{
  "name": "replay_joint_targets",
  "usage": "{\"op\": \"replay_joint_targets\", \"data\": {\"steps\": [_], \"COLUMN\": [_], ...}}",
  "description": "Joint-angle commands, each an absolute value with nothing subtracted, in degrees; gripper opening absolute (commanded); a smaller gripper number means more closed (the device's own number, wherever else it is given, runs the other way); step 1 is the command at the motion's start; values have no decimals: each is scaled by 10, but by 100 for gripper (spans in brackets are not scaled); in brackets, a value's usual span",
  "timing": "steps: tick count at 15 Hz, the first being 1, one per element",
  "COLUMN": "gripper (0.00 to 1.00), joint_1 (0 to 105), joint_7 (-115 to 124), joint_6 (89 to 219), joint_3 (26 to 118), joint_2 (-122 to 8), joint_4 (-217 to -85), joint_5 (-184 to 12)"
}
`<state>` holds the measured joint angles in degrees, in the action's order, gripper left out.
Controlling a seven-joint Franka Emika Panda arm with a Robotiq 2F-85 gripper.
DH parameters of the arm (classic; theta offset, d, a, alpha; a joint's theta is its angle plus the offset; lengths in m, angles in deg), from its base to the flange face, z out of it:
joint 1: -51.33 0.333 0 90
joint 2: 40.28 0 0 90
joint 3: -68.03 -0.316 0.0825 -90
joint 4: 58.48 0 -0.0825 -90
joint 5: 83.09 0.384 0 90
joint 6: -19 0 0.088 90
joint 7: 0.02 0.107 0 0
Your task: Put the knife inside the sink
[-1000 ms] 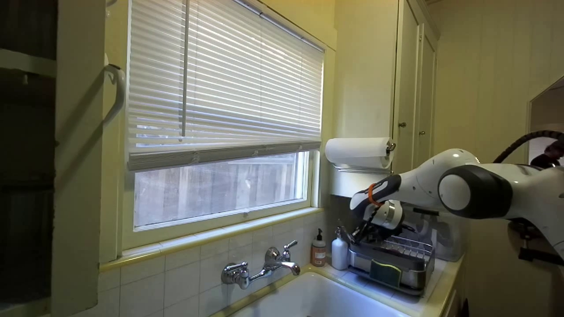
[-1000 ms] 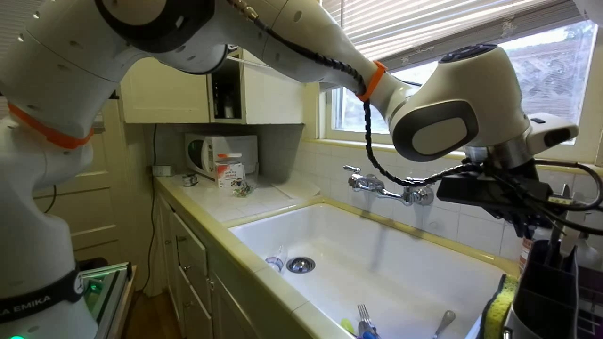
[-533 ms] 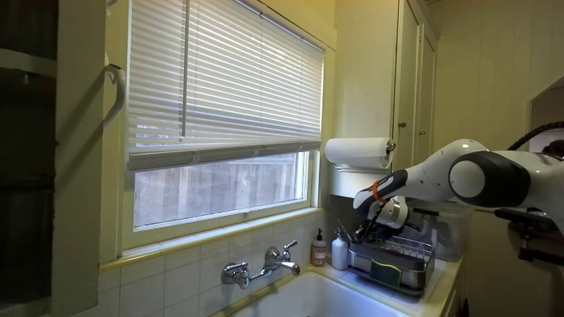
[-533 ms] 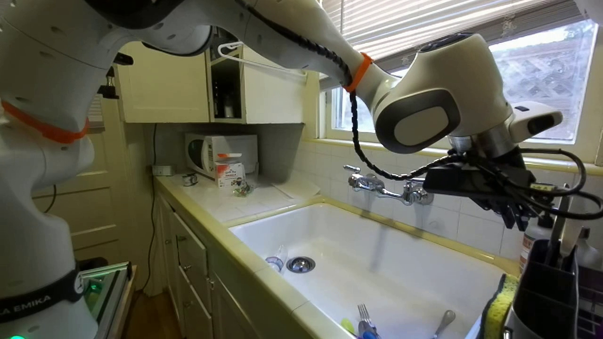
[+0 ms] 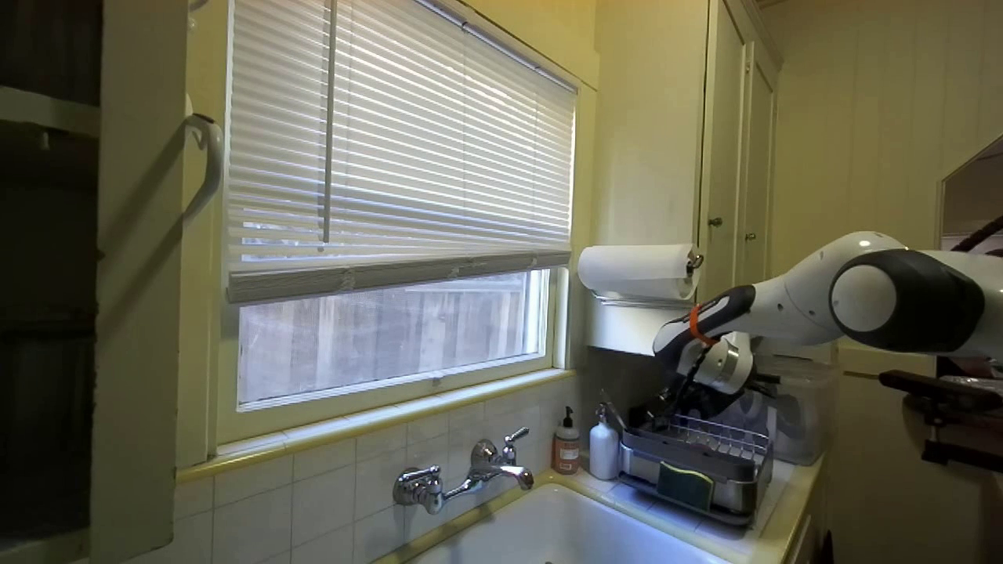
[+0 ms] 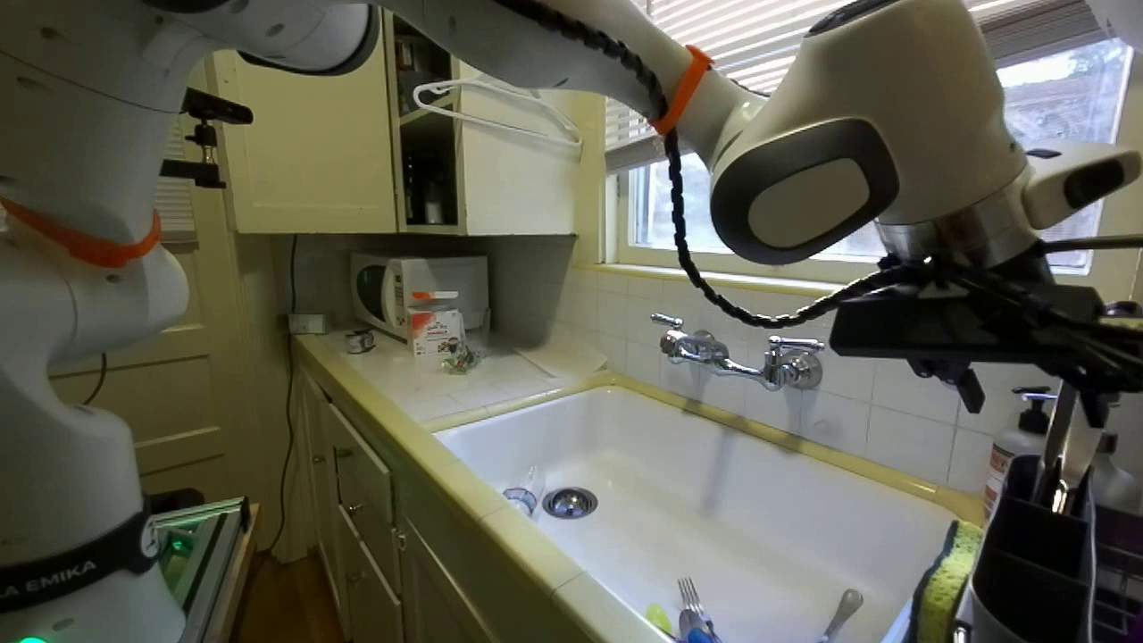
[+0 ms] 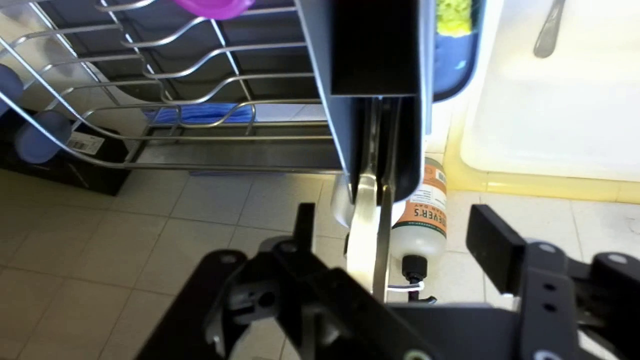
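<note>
In the wrist view my gripper [image 7: 400, 237] stands open, with its fingers [image 7: 495, 245] spread wide. Between them in the picture rise two upright metal blades, a broad bright knife [image 7: 362, 235] and a thinner piece [image 7: 384, 225] seen edge-on. Both stand in the dark utensil holder [image 7: 322, 65] and lie closer to the left finger; neither appears gripped. An exterior view has the gripper [image 6: 1031, 397] above the holder, the knife's [image 6: 1078, 442] upper end partly hidden by it. The cream-white sink [image 6: 714, 482] lies beside the holder and also shows in an exterior view [image 5: 564, 525].
A wire dish rack [image 7: 235, 77] adjoins the holder. Behind the blades stand an orange-labelled soap bottle [image 7: 425, 215] and a white bottle [image 5: 604, 450]. A sponge [image 6: 951, 572] hangs by the sink's rim. A fork [image 6: 692, 594] lies inside the sink, and the chrome tap [image 6: 732, 364] overhangs it.
The gripper's fingers have spread apart. The arm has risen and shifted right in an exterior view, drawing back over the rack; no object has visibly moved with it.
</note>
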<state>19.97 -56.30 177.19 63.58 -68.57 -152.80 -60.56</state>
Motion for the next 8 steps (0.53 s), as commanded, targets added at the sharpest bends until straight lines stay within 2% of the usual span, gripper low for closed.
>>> {"op": "replay_joint_targets", "data": {"steps": [1,8], "gripper": [100,100], "joint_1": [169,201], "joint_7": [-596,-512], "joint_6": [1746,1744], "joint_3": [607,622], "joint_2": [-736,-840], "joint_4": [-1462,-1336], "joint_5": [-580,-615]}}
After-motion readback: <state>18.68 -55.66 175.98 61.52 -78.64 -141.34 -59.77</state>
